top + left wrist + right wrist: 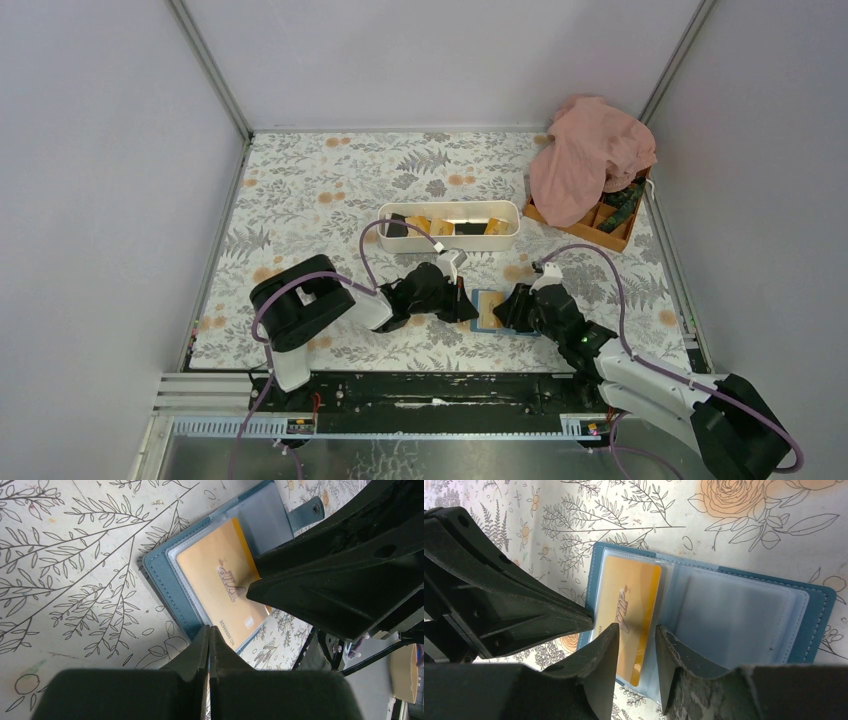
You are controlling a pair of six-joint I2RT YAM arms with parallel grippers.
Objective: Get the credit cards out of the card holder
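Note:
The blue card holder [487, 310] lies open on the floral cloth between my two grippers. An orange-yellow credit card [629, 595] sits in the clear pocket on its left page; the clear pockets [734, 615] on the right page look empty. My left gripper [209, 630] is shut, and its tip rests at the blue edge [162, 575] of the holder beside the card [220, 580]. My right gripper [636, 630] is open, its jaws standing either side of the card's right edge and the pocket's edge. Its finger [320, 585] lies over the card in the left wrist view.
A long white tray [510, 212] behind the holder holds several orange and black cards. An orange compartment box [600, 232] stands at the back right, half under a pink cloth [590, 155]. Grey walls enclose the table on three sides.

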